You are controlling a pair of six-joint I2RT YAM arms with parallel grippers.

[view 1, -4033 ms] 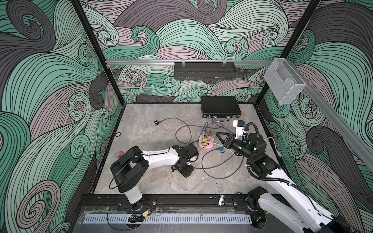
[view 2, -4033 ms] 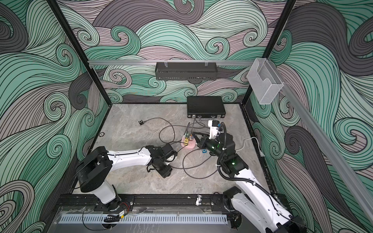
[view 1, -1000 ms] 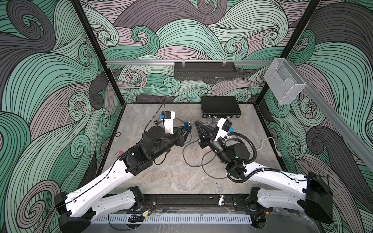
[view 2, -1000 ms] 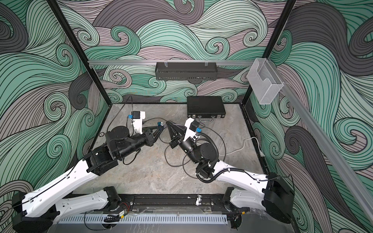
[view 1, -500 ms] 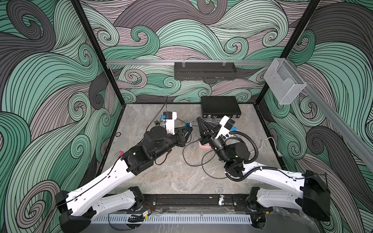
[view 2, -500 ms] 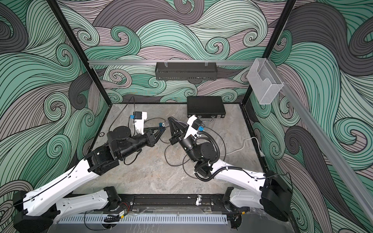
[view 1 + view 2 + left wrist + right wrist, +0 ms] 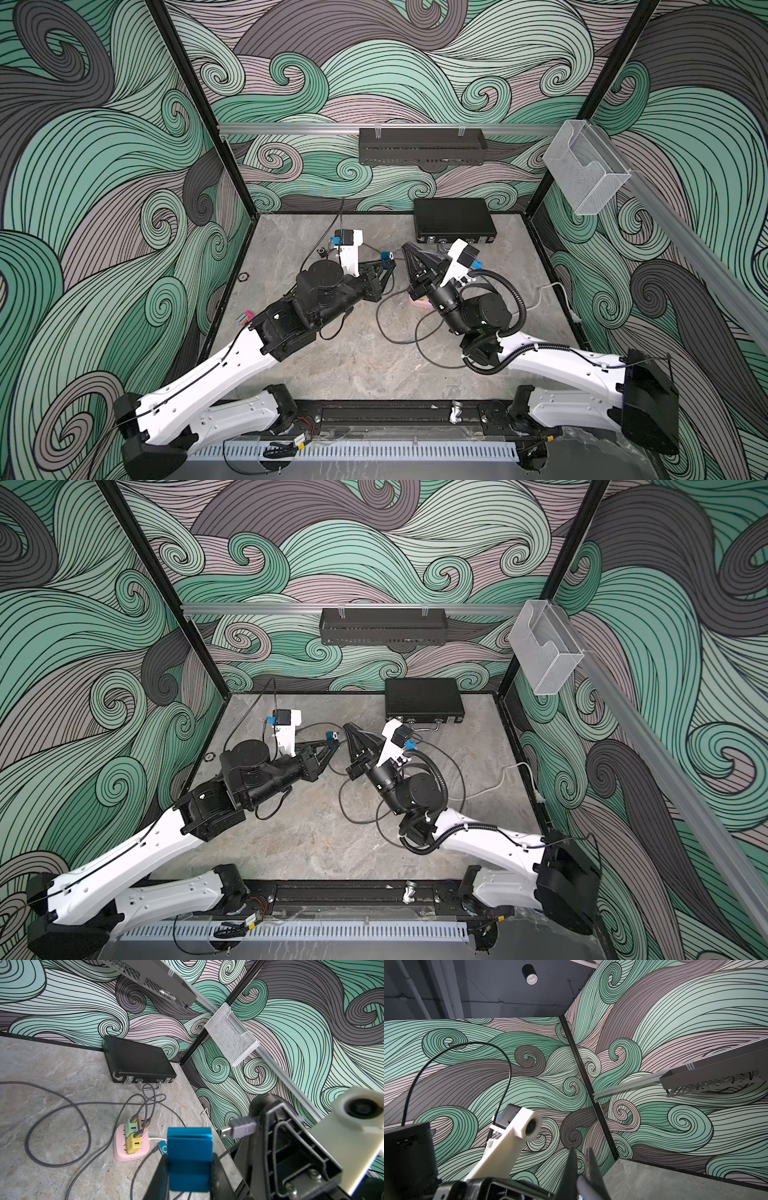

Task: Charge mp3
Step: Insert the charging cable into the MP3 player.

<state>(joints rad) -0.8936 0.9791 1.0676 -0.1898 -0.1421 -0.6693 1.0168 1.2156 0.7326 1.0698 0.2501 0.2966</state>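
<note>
Top views, bench [image 7: 353, 365]: grey and stone-patterned, with grey cables [image 7: 104, 1103] looped across it.
Black case [image 7: 454, 220]: closed and lying flat at the back wall, right of centre.
Right end effector [image 7: 406, 249]: you have its jaws pressed tight on the grey cable plug [image 7: 239, 1130]. Its tip faces the left one, near but apart.
Left end effector [image 7: 390, 270]: jaws a narrow way apart and clamped on the mp3 player [image 7: 189, 1147], raised above the bench.
Power strip [image 7: 120, 1147]: pink, on the bench in front of the case. A green adapter [image 7: 131, 1127] and a yellow adapter [image 7: 134, 1144] sit on it with grey leads plugged in. In both top views the right arm [image 7: 482, 311] covers most of it.
mp3 player: a flat blue metal rectangle with a clip plate on the face toward the left wrist camera, stepped back from the free end. It is held between the two tips, left of the strip.
Grey cable plug: its small metal tip points toward the player's free end, with a gap between them.
Small blue device [image 7: 163, 1148]: ring-marked, on the bench just beside the strip, partly behind the held player.
Hard to make out: the player's gripped half sits between the fingers, and you cannot see its socket.
</note>
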